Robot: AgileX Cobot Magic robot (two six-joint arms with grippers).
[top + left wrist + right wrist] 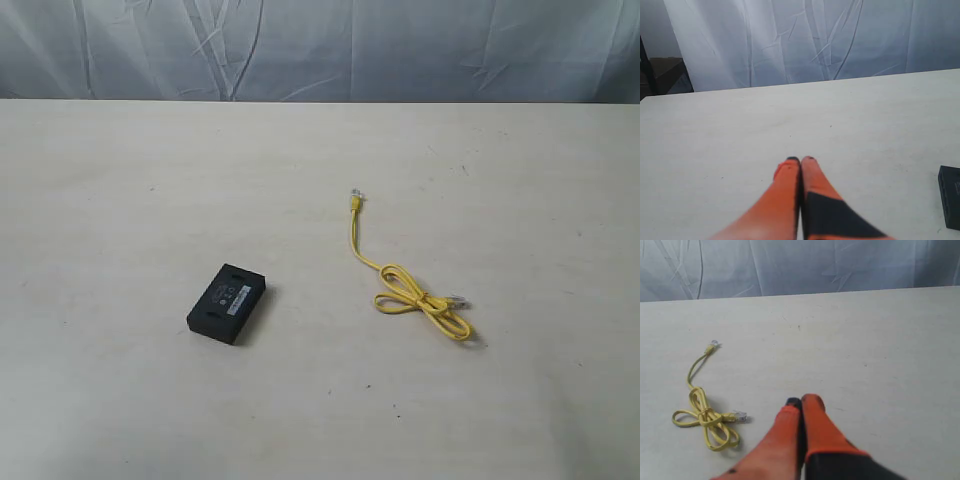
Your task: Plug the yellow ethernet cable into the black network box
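The yellow ethernet cable (405, 287) lies on the table right of centre, one clear plug (356, 196) stretched toward the back and the other plug (458, 300) beside its tied loop. The black network box (227, 302) lies flat left of centre, pale label up. Neither arm shows in the exterior view. In the left wrist view my left gripper (800, 160) is shut and empty above bare table, with a corner of the box (951, 196) at the frame edge. My right gripper (802, 401) is shut and empty, with the cable (704, 412) a short way beside it.
The pale table (120, 180) runs to a straight far edge, behind which hangs a wrinkled grey-white cloth (320, 45). A dark stand (647, 70) shows past the table's corner in the left wrist view.
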